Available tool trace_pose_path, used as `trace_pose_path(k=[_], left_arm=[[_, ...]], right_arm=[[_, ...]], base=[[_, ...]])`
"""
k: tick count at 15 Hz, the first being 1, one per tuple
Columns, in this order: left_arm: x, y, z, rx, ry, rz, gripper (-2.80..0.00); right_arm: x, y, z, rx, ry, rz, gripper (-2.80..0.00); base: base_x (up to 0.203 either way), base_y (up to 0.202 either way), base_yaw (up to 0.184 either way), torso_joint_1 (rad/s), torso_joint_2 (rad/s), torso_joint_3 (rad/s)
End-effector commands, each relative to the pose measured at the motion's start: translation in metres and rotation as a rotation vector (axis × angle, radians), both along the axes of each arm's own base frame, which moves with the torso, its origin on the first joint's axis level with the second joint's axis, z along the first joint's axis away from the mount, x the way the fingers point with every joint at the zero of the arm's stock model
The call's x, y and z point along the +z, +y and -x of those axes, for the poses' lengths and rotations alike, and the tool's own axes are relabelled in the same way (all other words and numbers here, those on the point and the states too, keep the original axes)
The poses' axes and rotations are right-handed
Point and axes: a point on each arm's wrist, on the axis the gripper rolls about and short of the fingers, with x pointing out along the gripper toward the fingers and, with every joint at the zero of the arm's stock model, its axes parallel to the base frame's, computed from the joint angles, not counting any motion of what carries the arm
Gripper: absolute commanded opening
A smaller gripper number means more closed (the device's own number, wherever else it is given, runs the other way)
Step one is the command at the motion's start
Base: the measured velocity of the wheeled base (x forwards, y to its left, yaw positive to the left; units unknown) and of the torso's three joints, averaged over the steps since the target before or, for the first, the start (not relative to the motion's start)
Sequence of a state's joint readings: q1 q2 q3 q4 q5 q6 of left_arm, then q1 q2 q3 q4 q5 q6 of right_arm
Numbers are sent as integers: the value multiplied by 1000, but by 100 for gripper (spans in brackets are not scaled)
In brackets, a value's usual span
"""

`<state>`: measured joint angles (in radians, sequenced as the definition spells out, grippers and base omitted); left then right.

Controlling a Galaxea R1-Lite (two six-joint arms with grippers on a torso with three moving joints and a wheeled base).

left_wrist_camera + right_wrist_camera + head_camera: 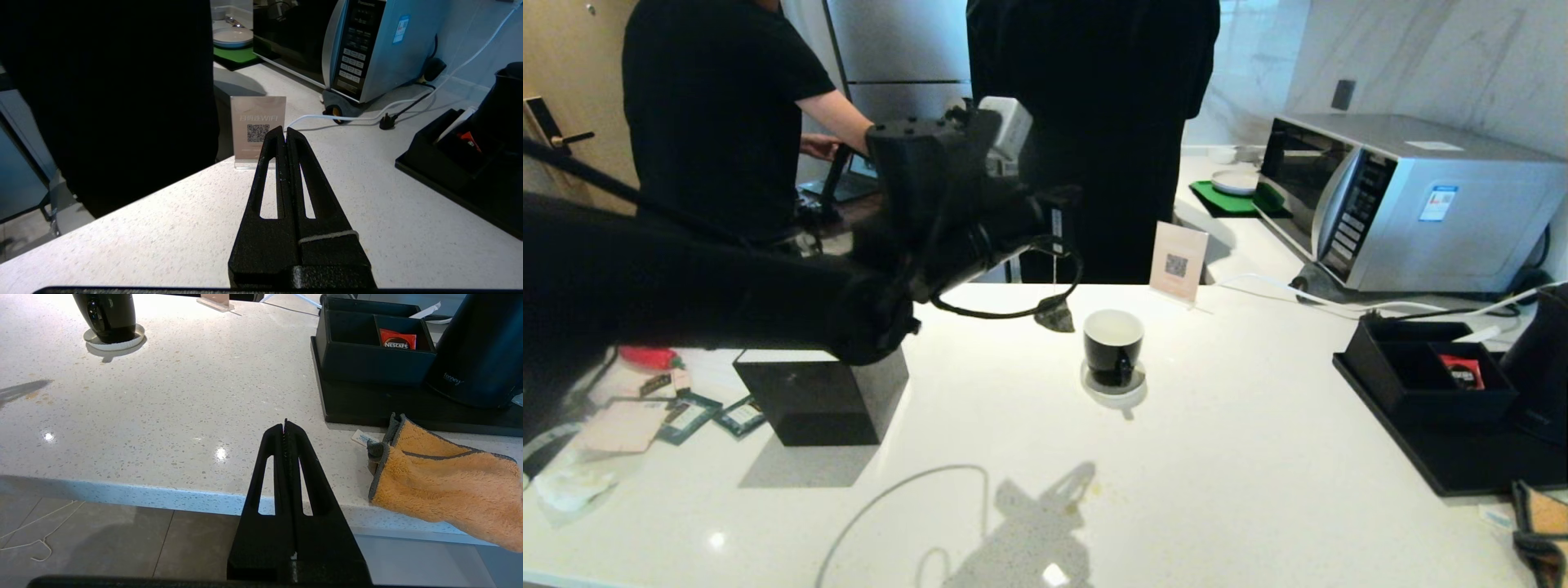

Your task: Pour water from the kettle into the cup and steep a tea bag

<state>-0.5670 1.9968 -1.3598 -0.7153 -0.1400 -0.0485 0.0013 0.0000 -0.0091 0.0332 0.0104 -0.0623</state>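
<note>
Kettle (pixel 478 351) first: it stands at the far right of the counter (pixel 1225 482), on a black tray (pixel 408 412) beside a divided black box (pixel 367 355) that holds a red sachet (pixel 397 339). It looks tall and matte, wider at the base, and I judge it heavy if filled, with weight that shifts as it tips. Its handle is not visible, so where best to grip it cannot be told from here; the smooth tapered body would likely slip.

The cup (pixel 1113 345) sits on its white saucer (pixel 1112 384) near the middle of the counter, well apart from the kettle. Glossy and probably ceramic, it is light, breakable and easily nudged off the saucer.

The left tool (pixel 285 134) is raised above the counter, left of the cup, pressed closed with what looks like a tea bag (pixel 1055 314) dangling on a string beneath it. The right tool (pixel 286 428) is closed and empty, low by the near edge, next to an orange cloth (pixel 441 482).
</note>
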Motion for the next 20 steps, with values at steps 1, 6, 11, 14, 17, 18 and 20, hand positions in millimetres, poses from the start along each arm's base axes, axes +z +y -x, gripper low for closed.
trace_pose_path(k=[1,6,11,14,17,18,20], left_arm=[[-31,-22,-27,-11,30,-18,-280],[-57,-58,-62,-37,3,-1,-280],[-89,-81,-72,-62,26,-16,-280],[-106,-87,-73,-70,47,-30,-280],[-120,-93,-73,-82,68,-45,-280],[-123,-95,-72,-86,73,-49,-280],[-129,-98,-72,-92,82,-53,-280]], right_arm=[[0,0,0,1,1,1,-280],[0,0,0,1,0,1,-280],[0,0,0,1,1,1,-280],[0,0,0,1,0,1,-280],[0,0,0,1,0,1,-280],[0,0,0,1,0,1,-280],[0,0,0,1,0,1,-280]], base=[[0,0,0,0,0,0],[0,0,0,0,0,0],[0,0,0,0,0,0],[0,0,0,0,0,0],[0,0,0,0,0,0],[0,0,0,0,0,0],[0,0,0,0,0,0]])
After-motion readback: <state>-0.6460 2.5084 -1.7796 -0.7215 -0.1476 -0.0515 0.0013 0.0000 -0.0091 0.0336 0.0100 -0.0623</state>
